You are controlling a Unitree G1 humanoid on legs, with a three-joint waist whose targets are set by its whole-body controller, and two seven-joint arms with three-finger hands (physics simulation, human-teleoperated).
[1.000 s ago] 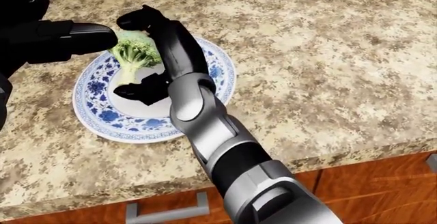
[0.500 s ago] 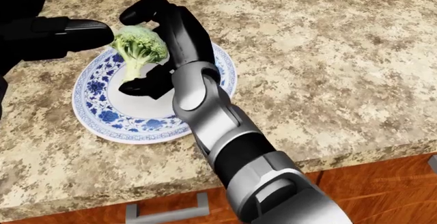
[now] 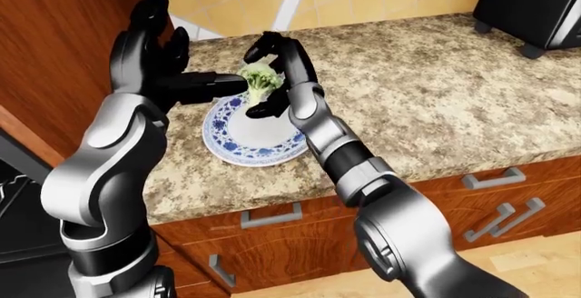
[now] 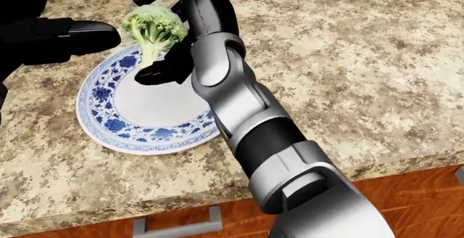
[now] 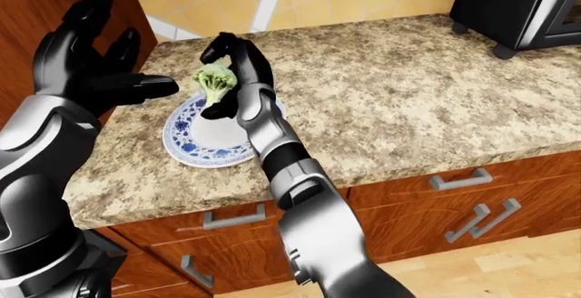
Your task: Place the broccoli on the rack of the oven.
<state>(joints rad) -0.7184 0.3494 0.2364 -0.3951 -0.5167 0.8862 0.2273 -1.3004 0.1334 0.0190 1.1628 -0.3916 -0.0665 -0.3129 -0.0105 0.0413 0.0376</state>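
A green broccoli floret (image 4: 154, 30) is held in my right hand (image 4: 158, 34), whose fingers close round its head and stalk. It hangs a little above a blue-and-white patterned plate (image 4: 109, 119) on the speckled granite counter (image 4: 348, 69). My left hand (image 5: 95, 66) is open, fingers spread, just left of the broccoli, with one finger (image 4: 87, 35) pointing toward it. The oven rack does not show.
A dark appliance (image 5: 517, 5) stands at the counter's upper right. Wooden drawers with metal handles (image 5: 458, 179) run below the counter edge. A wooden cabinet wall (image 3: 54, 46) rises on the left, with a dark opening (image 3: 13, 189) below it.
My right hand has lifted the broccoli up off the plate, toward the top of the head view. The left hand has hardly moved.
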